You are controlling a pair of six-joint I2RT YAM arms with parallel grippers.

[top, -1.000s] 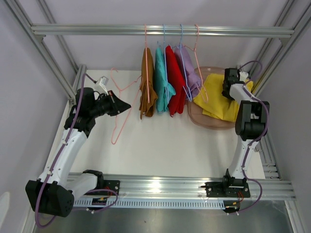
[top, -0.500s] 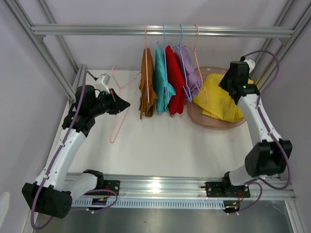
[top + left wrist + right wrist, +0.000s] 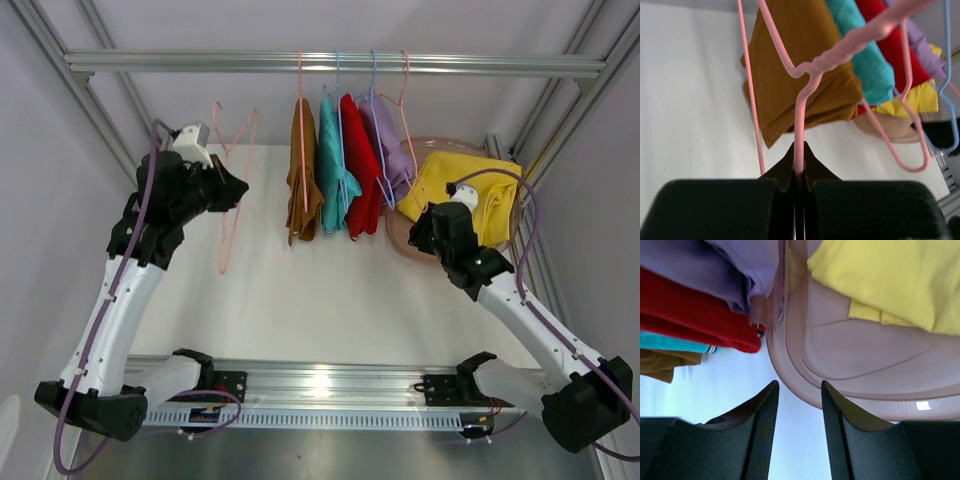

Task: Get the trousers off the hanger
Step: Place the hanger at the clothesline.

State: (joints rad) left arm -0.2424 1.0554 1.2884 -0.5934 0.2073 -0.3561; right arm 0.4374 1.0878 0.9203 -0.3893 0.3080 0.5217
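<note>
Brown (image 3: 302, 170), teal (image 3: 333, 175), red (image 3: 360, 165) and lavender trousers (image 3: 387, 140) hang on hangers from the rail (image 3: 200, 62). Yellow trousers (image 3: 465, 195) lie in the pinkish tub (image 3: 410, 245). My left gripper (image 3: 235, 190) is shut on an empty pink hanger (image 3: 232, 200) and holds it up, left of the brown trousers; the left wrist view shows the wire (image 3: 802, 110) pinched between the jaws (image 3: 799, 150). My right gripper (image 3: 799, 390) is open and empty, at the tub's near-left rim (image 3: 805, 385), and shows in the top view (image 3: 418, 235).
The rightmost pink hanger (image 3: 408, 120) on the rail holds the lavender trousers. Aluminium frame posts stand at both sides. The white table (image 3: 320, 300) lies in front of the hanging clothes.
My left gripper has lifted the pink hanger up off the table and back to the left. My right arm has swung from over the yellow trousers to the tub's near-left rim.
</note>
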